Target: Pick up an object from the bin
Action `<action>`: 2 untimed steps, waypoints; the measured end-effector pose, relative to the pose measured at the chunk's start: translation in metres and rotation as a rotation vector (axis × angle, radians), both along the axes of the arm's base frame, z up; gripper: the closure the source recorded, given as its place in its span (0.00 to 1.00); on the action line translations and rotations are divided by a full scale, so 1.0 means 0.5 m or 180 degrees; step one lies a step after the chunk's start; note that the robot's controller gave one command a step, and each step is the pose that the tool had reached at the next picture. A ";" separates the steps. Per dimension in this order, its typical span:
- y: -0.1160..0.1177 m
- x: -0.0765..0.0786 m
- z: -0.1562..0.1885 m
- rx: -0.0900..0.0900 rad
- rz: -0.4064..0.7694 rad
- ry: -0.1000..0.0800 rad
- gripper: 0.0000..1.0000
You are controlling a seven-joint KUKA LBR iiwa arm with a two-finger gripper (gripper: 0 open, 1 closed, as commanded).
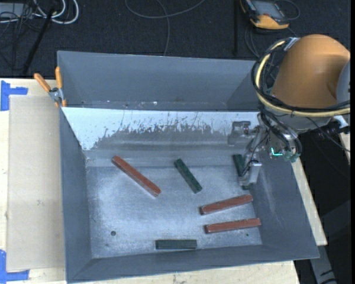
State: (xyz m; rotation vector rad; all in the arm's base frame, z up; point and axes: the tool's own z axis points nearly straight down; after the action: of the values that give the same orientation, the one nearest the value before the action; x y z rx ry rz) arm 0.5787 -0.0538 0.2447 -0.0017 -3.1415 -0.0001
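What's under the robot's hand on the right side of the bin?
A dark green bar pokes out from the hand toward the middle of the bin, near its right wall. Its remainder is covered by the hand, so whether it is gripped cannot be told.

No lettering, label, brand, number or sign could be read. None was made out on the grey bin point(165, 81), on the reddish-brown bars point(136, 175) and dark green bars point(188, 176) inside it, or on the orange cover point(310, 70) beside it.
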 end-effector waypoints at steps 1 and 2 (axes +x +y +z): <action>-0.029 -0.077 -0.314 0.0004 -0.0304 0.0032 0.00; -0.133 -0.006 -0.351 -0.0004 0.0900 -0.0006 0.00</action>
State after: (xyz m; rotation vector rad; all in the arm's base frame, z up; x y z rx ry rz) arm 0.5757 -0.1205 0.0693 0.4412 -3.1121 0.0019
